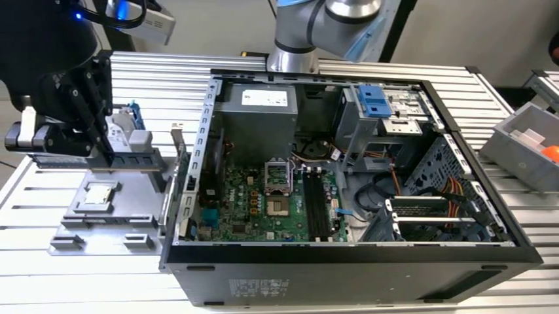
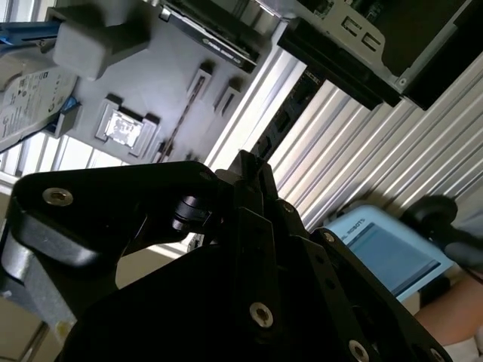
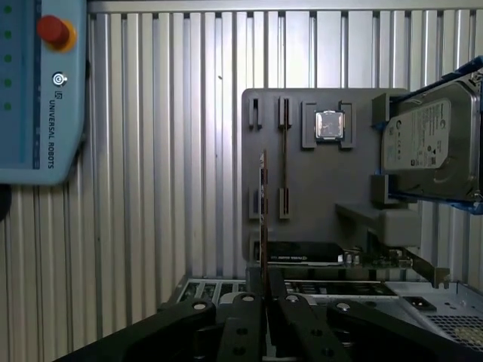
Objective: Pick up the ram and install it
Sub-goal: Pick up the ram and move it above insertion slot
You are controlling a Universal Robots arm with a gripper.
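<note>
In the first wrist view the ram (image 3: 263,204) shows edge-on as a thin upright stick rising from between the black fingers of my gripper (image 3: 265,275), which is shut on its middle. It hangs well above the grey parts holder (image 3: 317,196), beside the holder's narrow slots. In the exterior view my gripper (image 1: 105,149) is over that holder (image 1: 131,216), to the left of the open computer case (image 1: 208,137). The motherboard's long black memory slots (image 1: 316,206) lie inside the case. In the second wrist view the gripper (image 2: 247,162) has its fingers pressed together.
A small square processor chip (image 3: 329,125) and a silver hard drive in a blue frame (image 3: 423,143) sit on the holder. A blue teach pendant (image 3: 38,90) lies on the slatted table. A grey bin (image 1: 524,144) stands at the exterior view's right.
</note>
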